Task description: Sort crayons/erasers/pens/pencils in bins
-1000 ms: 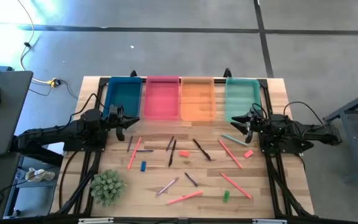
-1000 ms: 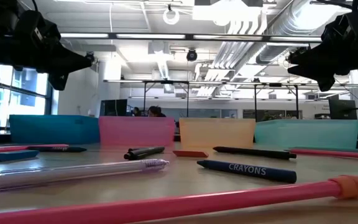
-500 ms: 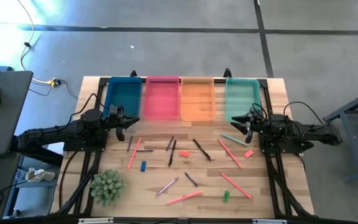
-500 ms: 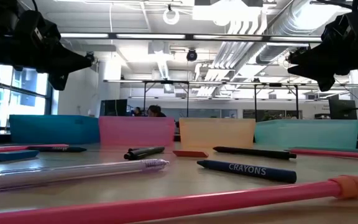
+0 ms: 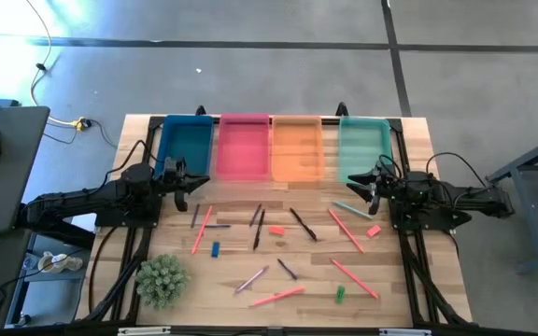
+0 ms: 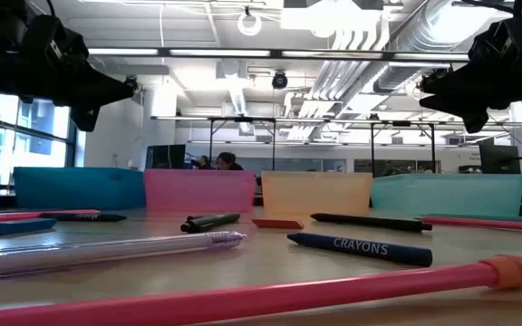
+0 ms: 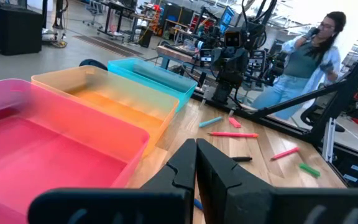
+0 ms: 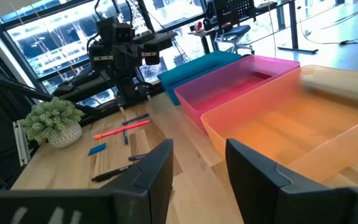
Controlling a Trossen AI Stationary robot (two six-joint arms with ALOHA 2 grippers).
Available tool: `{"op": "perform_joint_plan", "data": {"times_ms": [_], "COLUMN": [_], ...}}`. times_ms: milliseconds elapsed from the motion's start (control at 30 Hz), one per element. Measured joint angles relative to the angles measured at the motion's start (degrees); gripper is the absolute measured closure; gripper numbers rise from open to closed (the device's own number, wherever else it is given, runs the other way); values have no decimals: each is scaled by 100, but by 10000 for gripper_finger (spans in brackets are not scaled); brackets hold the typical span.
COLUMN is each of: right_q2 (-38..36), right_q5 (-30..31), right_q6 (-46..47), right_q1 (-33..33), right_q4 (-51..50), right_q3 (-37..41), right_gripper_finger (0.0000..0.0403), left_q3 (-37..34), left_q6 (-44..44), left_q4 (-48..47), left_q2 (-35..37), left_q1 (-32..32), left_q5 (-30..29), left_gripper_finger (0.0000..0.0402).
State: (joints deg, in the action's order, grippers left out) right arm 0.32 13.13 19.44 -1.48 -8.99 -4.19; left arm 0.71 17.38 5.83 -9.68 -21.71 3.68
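Note:
Four bins stand in a row along the far edge: blue, pink, orange and teal. Several pens, pencils and crayons lie scattered flat on the wooden table. Among them lie the blue eraser, the red eraser, the pink eraser and the green eraser. My left gripper hovers shut and empty in front of the blue bin, its fingers meeting in the left wrist view. My right gripper hovers open and empty in front of the teal bin, also shown in its wrist view.
A small potted plant stands at the near left corner. In the low view a pink pencil, a clear pen and a blue crayon lie closest to the near edge. A person stands beyond the table's right side.

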Motion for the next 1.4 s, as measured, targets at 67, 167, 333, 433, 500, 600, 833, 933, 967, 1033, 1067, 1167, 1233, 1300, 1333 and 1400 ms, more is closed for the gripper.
{"op": "perform_joint_plan", "data": {"times_ms": [67,167,333,433,500,600,833,933,967,1033,1067,1167,1233,1300,1333,1400], "right_q2": [0,0,-2,-2,-2,-2,-1,-2,-1,-1,-2,-2,-2,-2,0,-2], "right_q5": [2,2,1,0,2,2,2,2,2,2,2,0,2,2,2,2], "right_q6": [0,0,1,2,0,2,0,0,2,1,1,2,2,1,1,0], "right_q1": [0,0,0,0,0,0,0,0,0,0,0,0,0,0,0,0], "right_q4": [2,0,1,0,0,2,1,0,2,0,2,0,0,2,1,2], "right_q3": [-2,0,0,0,0,0,-2,0,-1,-2,-1,0,-2,-1,-1,0], "right_gripper_finger": [263,263,263,263,263,263,263,263,263,263,263,263,263,263,263,263], "left_q3": [0,0,0,0,0,0,0,0,0,0,0,0,0,0,0,0], "left_q6": [-1,0,0,0,0,0,0,0,0,0,0,38,93,95,101,105], "left_q4": [1,-1,0,-1,1,1,1,1,1,1,1,1,1,1,1,1], "left_q2": [-1,-1,1,1,0,0,1,-1,1,0,0,-1,1,1,1,1], "left_q1": [-1,1,0,-1,0,0,-1,0,-1,0,0,1,0,1,-1,-1], "left_q5": [-2,-2,-1,-2,-1,0,0,-2,0,-1,-1,0,-1,-2,-2,-2], "left_gripper_finger": [401,401,401,401,401,401,401,401,401,401,401,401,401,401,401,401]}}
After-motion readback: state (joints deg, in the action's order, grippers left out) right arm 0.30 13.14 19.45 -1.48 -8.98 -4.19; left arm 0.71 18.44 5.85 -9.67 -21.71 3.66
